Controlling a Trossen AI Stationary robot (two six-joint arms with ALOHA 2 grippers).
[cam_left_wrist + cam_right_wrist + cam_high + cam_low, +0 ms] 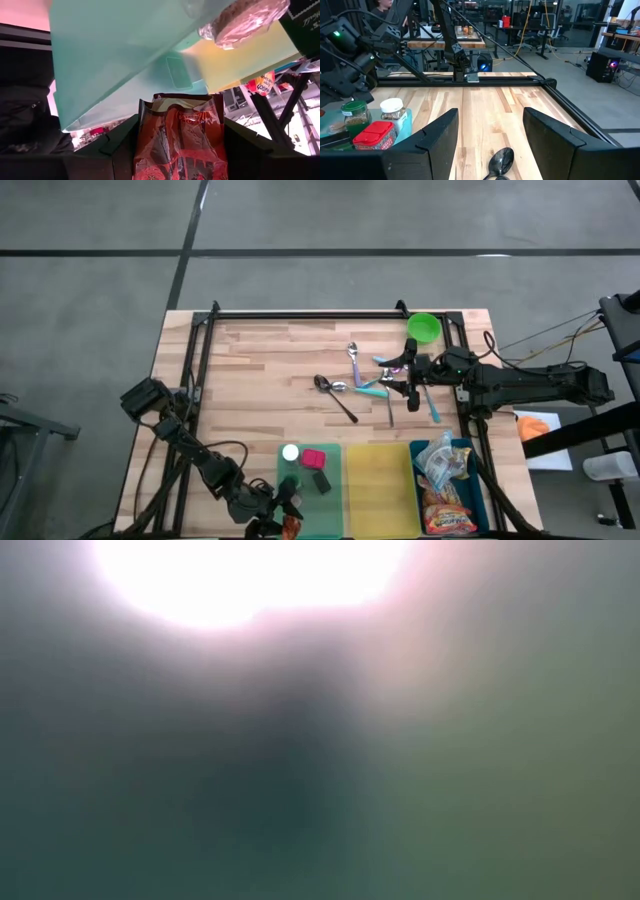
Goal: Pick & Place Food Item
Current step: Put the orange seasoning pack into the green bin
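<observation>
A red snack bag sits between the fingers of my left gripper, at the table's near edge by the near left corner of the green bin. That bin holds a white-lidded jar, a red-lidded tub and a dark item. My right gripper hovers open at the table's middle right, above scattered spoons, with nothing between its fingers. The low view is blurred and shows nothing. My left gripper pinches the red snack bag by its two side edges between its two fingers. The fingers slant down from the table's near left and lie along the bag. The bag's sealed end points away from the gripper toward the green bin. Whether the bag is clear of the table I cannot tell.
A yellow bin and a blue bin with several snack packets stand right of the green bin along the near edge. A green bowl sits at the far right. Bare wood lies across the table's left.
</observation>
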